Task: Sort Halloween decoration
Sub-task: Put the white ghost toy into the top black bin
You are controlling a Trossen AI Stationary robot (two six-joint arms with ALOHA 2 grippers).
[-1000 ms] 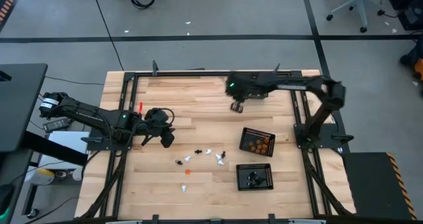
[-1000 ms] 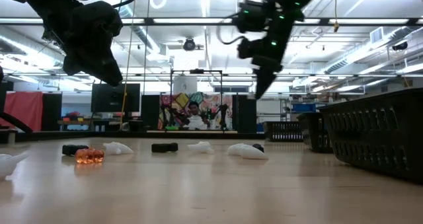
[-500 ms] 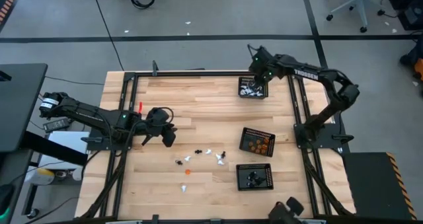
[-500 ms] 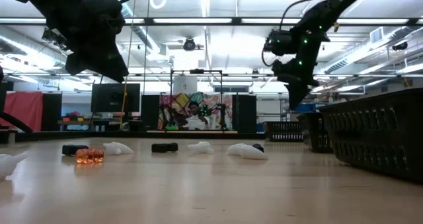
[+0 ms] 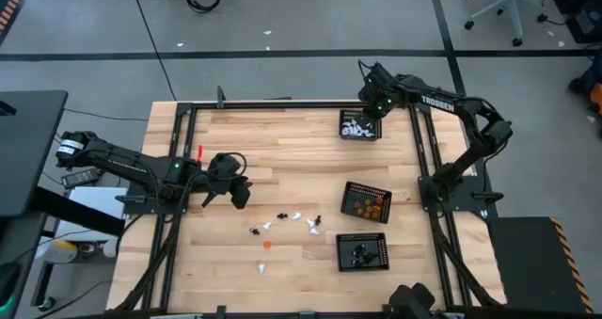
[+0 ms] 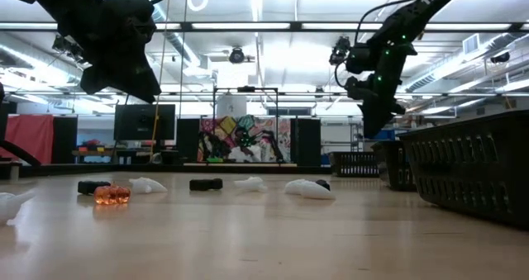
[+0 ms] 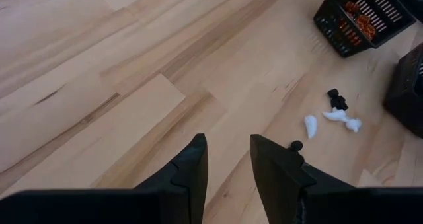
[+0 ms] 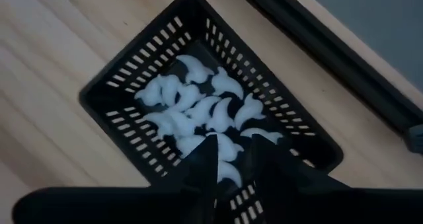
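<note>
Right gripper (image 8: 232,159): hung over the black mesh tray of white figures (image 5: 358,124) at the far right of the table; its fingers stood slightly parted with nothing between them.
Step in hand, as judged: dropping a white figure into that tray. Done well, the fingers part fully while above the middle of the tray, so the piece lands on the heap (image 8: 201,108) and not on the rim, and the arm lifts straight up before swinging away.
Left gripper (image 7: 226,159): waited well above bare wood at the table's left, fingers a little apart and empty.
Halloween decoration still loose (image 5: 287,225): small white, black and orange figures scattered mid-table, well apart from all three trays.
Other trays: the black mesh tray with orange figures (image 5: 365,202) and the black mesh tray with black figures (image 5: 362,251) sat on the right half.
Change from a second earlier: the right arm had swung from mid-table to the far tray, uncovering it; the left arm had not moved.
</note>
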